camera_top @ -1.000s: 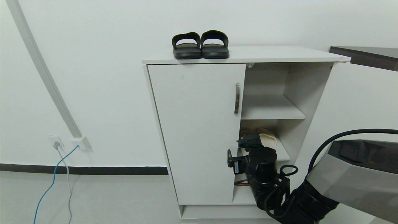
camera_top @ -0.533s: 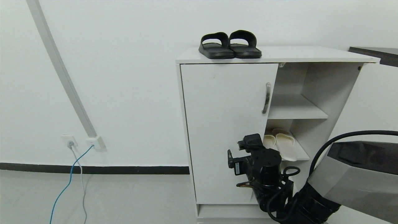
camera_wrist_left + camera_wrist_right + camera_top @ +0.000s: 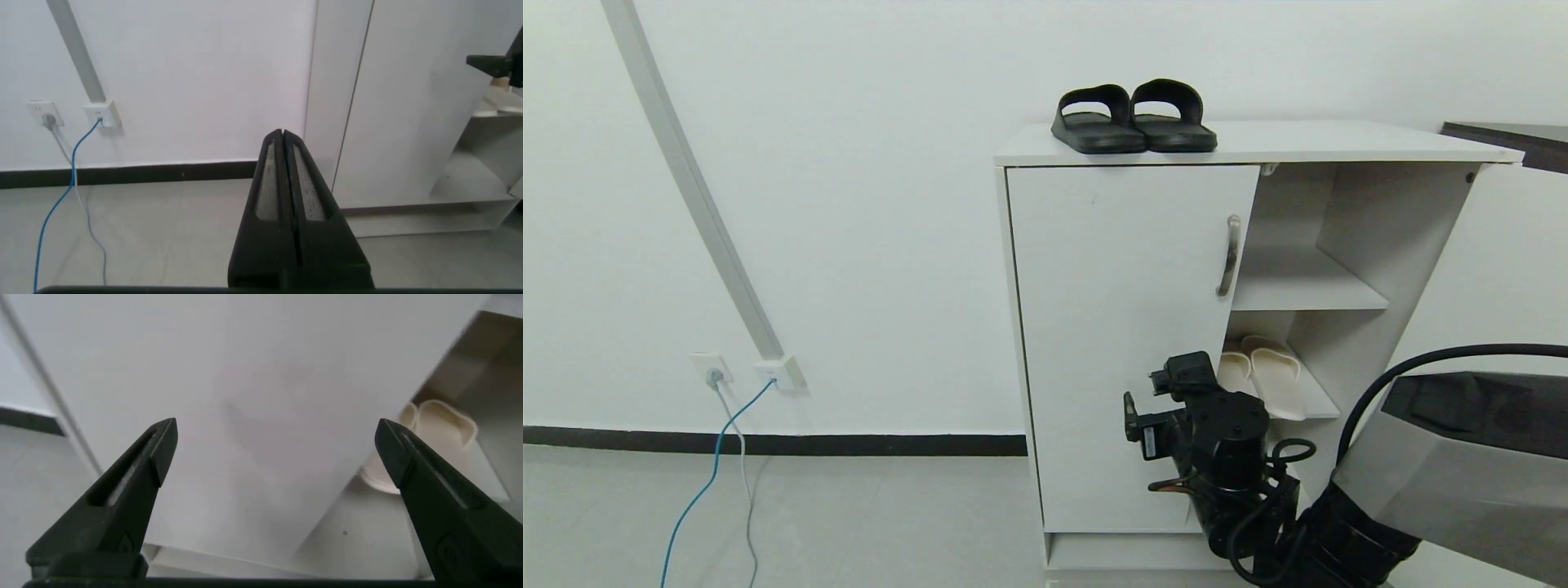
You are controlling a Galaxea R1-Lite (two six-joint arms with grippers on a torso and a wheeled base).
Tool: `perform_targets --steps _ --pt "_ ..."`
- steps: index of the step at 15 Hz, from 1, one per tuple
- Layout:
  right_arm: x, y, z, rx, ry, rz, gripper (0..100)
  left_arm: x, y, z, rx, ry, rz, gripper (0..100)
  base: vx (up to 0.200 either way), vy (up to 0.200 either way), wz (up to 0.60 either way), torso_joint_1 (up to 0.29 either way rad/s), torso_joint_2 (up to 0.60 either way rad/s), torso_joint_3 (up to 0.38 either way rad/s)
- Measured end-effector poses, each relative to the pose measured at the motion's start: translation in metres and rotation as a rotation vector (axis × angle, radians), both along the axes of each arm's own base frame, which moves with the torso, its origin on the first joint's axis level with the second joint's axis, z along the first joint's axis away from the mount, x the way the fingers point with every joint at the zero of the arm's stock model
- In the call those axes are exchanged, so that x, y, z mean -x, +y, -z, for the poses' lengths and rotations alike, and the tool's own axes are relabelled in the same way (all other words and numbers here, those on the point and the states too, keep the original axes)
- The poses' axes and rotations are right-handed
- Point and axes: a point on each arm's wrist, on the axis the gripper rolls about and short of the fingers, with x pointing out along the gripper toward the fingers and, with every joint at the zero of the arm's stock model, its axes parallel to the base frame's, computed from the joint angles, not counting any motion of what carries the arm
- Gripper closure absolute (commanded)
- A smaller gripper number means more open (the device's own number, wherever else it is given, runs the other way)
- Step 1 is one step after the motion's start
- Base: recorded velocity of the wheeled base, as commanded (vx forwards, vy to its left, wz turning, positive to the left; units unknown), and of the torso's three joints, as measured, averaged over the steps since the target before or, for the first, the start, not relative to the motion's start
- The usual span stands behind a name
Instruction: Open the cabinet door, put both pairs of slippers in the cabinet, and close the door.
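Head view: we logged black slippers atop the cabinet, toes to wall; cream slippers on its middle shelf, lengthwise front-to-back. Left wrist: left gripper pressed together, empty. Right wrist: right gripper spread wide, empty.

The closed door and the right arm hide part of the cream slippers. The open door is cut off at the picture's side.
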Motion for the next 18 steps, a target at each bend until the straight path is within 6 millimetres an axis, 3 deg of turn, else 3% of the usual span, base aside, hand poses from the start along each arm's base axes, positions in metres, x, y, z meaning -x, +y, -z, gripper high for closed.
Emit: perform_targets --steps 14,18 --pt "-0.0008 -0.0005 0.0050 -0.006 -0.006 0.001 0 0.0000 0.0000 0.0000 0.000 0.000 0.000 100 0.000 0.000 0.00 0.000 0.00 0.000" --pt "-0.0011 -0.0007 0.0055 -0.005 -0.006 0.002 0 0.0000 0.0000 0.0000 0.000 0.000 0.000 100 0.000 0.000 0.00 0.022 -0.28 -0.264"
